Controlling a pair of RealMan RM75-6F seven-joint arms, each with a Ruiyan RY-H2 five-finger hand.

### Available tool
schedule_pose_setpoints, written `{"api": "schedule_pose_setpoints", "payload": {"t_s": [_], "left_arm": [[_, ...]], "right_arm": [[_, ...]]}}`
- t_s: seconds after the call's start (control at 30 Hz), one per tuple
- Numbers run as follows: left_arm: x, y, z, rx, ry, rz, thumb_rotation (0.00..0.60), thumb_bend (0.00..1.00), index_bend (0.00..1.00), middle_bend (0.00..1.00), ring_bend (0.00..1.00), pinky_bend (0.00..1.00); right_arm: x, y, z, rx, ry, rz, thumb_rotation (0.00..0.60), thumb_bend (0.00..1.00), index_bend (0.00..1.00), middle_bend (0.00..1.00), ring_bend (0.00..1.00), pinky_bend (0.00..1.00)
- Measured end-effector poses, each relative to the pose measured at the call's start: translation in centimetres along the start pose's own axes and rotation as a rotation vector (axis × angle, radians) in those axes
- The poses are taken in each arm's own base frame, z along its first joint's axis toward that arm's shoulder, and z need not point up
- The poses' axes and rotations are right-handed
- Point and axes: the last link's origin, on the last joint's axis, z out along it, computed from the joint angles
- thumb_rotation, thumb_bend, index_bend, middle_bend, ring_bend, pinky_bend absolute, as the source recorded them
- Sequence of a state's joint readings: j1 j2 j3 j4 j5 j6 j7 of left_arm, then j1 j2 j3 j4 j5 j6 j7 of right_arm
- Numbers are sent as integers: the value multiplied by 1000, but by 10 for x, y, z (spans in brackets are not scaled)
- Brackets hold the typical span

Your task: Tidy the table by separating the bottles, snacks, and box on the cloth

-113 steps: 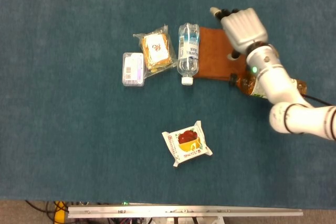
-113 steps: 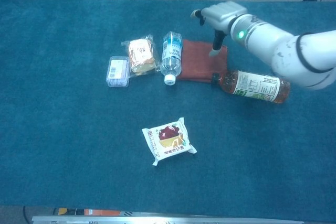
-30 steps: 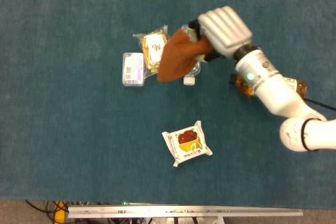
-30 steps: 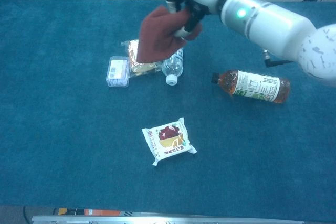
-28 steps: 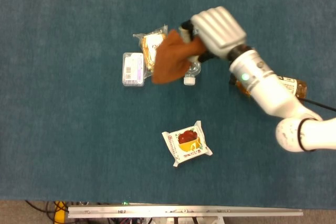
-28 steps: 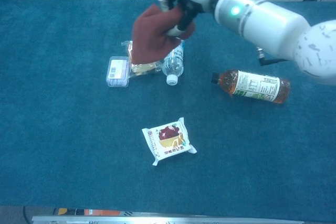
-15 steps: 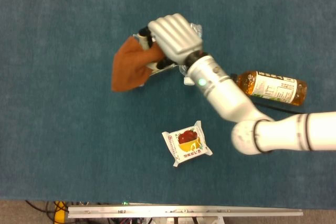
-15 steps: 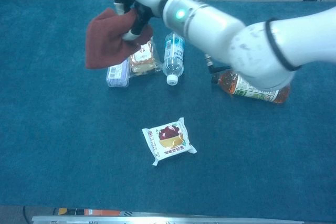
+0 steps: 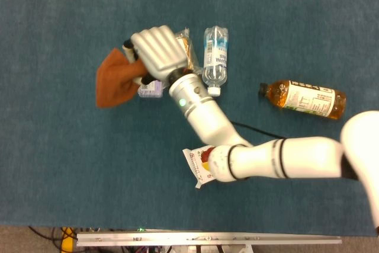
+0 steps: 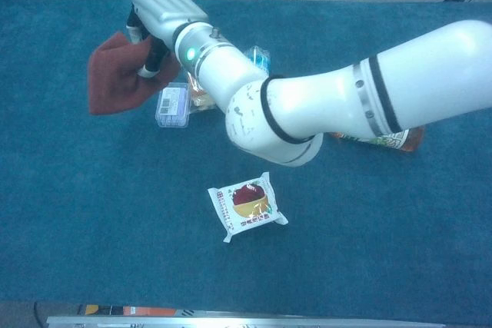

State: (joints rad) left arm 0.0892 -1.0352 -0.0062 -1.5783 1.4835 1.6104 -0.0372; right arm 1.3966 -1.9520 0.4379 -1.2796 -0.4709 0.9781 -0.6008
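Right hand [image 9: 157, 51] grips the cloth [image 9: 113, 85] (rust-brown, hanging), apparently above the table [image 9: 59, 164], left of the box [image 10: 172, 104]. Snacks and bottles lie nearby.

The right arm [image 10: 323, 105] hides most of the tea bottle [image 10: 400, 139] and water bottle [image 10: 257, 56] in the chest view; the far snack [image 9: 187, 48] is mostly covered

A pale grey robot hand [image 9: 156, 53] on a glossy white arm [image 10: 330, 105] with black joint bands and a green light.
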Motion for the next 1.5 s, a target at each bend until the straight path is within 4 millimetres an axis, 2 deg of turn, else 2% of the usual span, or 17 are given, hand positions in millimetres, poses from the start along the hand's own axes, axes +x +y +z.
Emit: {"api": "schedule_pose_setpoints", "payload": {"t_s": [0.23, 0.33, 0.47, 0.7, 0.9, 1.03, 1.2, 1.5], "left_arm": [[1, 0, -5, 5, -4, 0, 600, 418, 108, 120, 65, 37], [2, -1, -6, 7, -1, 1, 600, 418, 108, 120, 65, 37], [2, -1, -6, 9, -3, 1, 600, 418, 109, 120, 64, 38], [2, 1, -2, -4, -2, 6, 600, 418, 109, 120, 65, 37], [4, 4, 10, -32, -8, 17, 600, 418, 108, 120, 65, 38], [4, 10, 21, -72, -20, 27, 600, 418, 108, 120, 65, 38], [1, 22, 36, -125, -50, 13, 600, 418, 109, 120, 65, 38], [-2, 49, 69, -235, -86, 8, 600, 419, 109, 119, 65, 37]], "right_arm": [[-17, -16, 7, 31, -44, 2, 600, 138, 359, 386, 434, 695], [-23, -21, 8, 52, -64, -4, 600, 134, 168, 269, 312, 600], [-20, -19, 8, 63, -65, -17, 600, 133, 9, 165, 224, 517], [-4, -4, 3, 59, -32, -47, 600, 133, 0, 141, 204, 497], [16, 27, -14, 43, -4, -136, 600, 133, 0, 161, 222, 496], [32, 57, -32, 8, 25, -199, 600, 133, 1, 202, 246, 496], [54, 83, -58, -22, 70, -225, 600, 133, 29, 242, 263, 496], [93, 135, -121, -117, 150, -252, 600, 133, 62, 257, 277, 496]]}}
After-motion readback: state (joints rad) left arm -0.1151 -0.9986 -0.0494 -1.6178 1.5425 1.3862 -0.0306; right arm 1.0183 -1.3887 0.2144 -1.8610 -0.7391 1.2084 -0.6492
